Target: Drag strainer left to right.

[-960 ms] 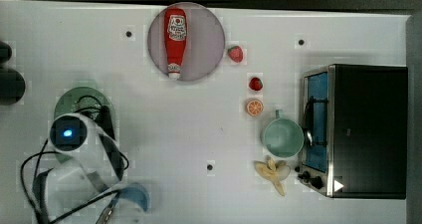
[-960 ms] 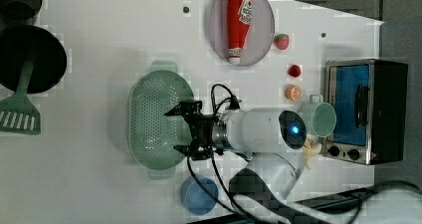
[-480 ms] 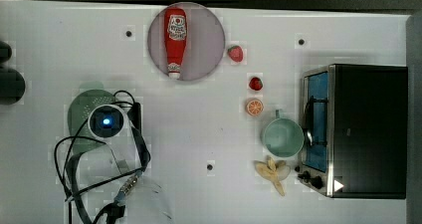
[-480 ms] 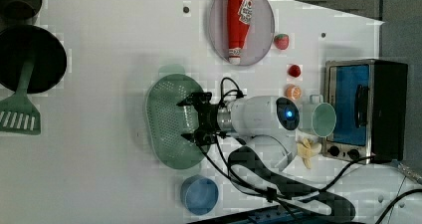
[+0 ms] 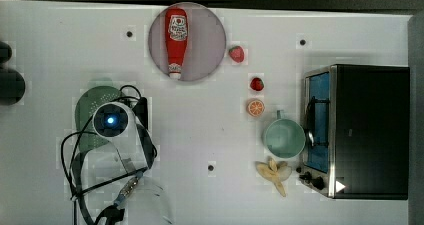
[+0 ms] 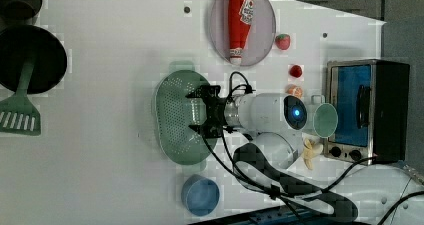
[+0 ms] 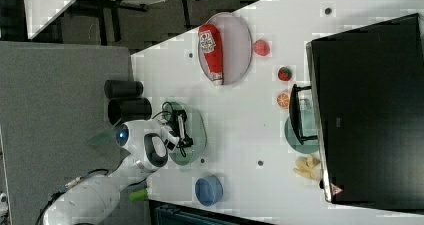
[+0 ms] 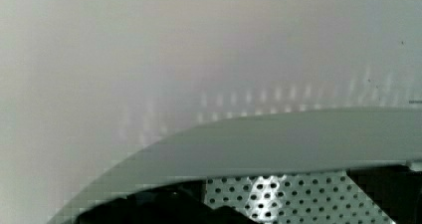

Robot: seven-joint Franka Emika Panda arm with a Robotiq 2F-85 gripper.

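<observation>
While the black two-fingered gripper (image 6: 199, 111) hangs over the bowl of the pale mint-green oval plastic strainer (image 6: 172, 116), its jaws stand wide apart and hold nothing; one finger sits near each end of the bowl's inner side, as the left view shows; which finger touches the plastic cannot be told. Seen close from the wrist view, the strainer's smooth rim (image 8: 278, 139) curves across with the perforated bowl behind it; the strainer lies flat on the white table (image 5: 210, 195), on the top view's left, largely hidden there under the white arm (image 5: 111, 120). Just beside it, in the left view, stands a small blue round cup (image 6: 200, 195); well apart on the top view's right sit a teal-green round mug (image 5: 284, 139), a peeled banana (image 5: 274, 174), an orange slice (image 5: 255, 107) and a black toaster oven (image 5: 362, 130); farther off lies a red ketchup bottle (image 5: 175, 40) on a grey round plate (image 5: 210, 45).

The step in hand looks like dragging the strainer, already under way; the next move likely calls for pulling on steadily toward the top view's right, keeping short of the mug and fruit.
</observation>
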